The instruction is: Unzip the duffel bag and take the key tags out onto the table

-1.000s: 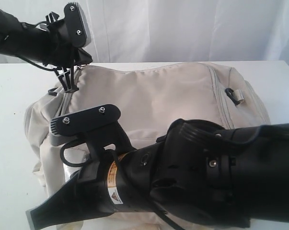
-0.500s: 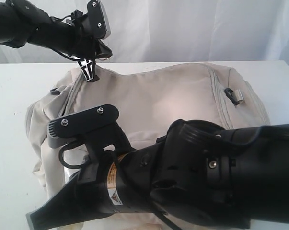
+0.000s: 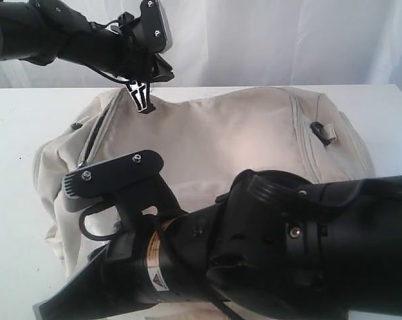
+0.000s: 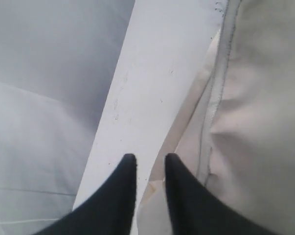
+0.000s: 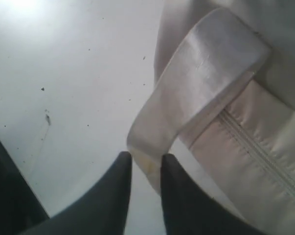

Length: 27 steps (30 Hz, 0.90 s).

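"Across the middle of the table (image 3: 14,113), what has changed, largest thing first?"

"The duffel bag (image 3: 241,133) lies where it lay. The zipper (image 3: 97,133) along its left end now shows a dark open slit, where a second ago the seam was pale and shut. The left gripper (image 3: 141,100) has moved sideways along the bag's far edge. Its jaws, together before, now stand apart on nothing. The right gripper (image 5: 146,157) has parted its jaws too."

"Meaning for the task?"

"As a judgement, the unzipping pass on that end looks done and the pull released, so reaching inside comes next. The key tags appear in no view and are presumably still in the bag."

"What does each view add?"

"Only the exterior view shows the slit, and there the right arm (image 3: 287,247) hides its own jaws. Only the right wrist view shows them, with their tips at the fold of a satin strap (image 5: 201,78); contact cannot be told. The left wrist view shows the bag's edge and some table between the left jaws."
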### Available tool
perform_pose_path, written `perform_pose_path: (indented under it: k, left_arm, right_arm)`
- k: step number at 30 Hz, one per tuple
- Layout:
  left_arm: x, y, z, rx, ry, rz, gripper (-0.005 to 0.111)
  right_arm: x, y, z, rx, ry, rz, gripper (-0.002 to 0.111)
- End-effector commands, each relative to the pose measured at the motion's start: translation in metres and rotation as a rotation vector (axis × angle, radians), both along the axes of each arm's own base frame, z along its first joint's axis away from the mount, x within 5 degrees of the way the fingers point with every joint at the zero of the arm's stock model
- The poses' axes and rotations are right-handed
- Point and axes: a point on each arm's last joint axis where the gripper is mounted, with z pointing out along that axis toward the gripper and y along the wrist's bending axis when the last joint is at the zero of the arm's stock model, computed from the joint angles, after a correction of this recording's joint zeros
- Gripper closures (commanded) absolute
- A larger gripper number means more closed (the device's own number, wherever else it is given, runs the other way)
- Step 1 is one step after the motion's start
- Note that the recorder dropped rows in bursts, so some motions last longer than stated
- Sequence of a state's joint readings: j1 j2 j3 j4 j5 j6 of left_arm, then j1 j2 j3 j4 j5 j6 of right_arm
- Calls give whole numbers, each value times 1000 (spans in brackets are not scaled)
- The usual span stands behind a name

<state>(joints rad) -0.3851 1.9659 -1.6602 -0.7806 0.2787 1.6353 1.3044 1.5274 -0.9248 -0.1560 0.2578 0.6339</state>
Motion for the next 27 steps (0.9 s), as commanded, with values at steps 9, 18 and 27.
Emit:
perform_pose_path:
  k: [9,18,27]
  left_arm:
    - [-23,46,41,5,248,272,48]
    - [-65,101,47,98,756,476,77]
    - [-96,96,-14,-18,963,392,107]
  right_arm:
    - [-2,-22,21,-67,-109,54,49]
    - [13,-48,58,-85,-353,25,74]
    - [173,-46,110,9,-355,-295,105]
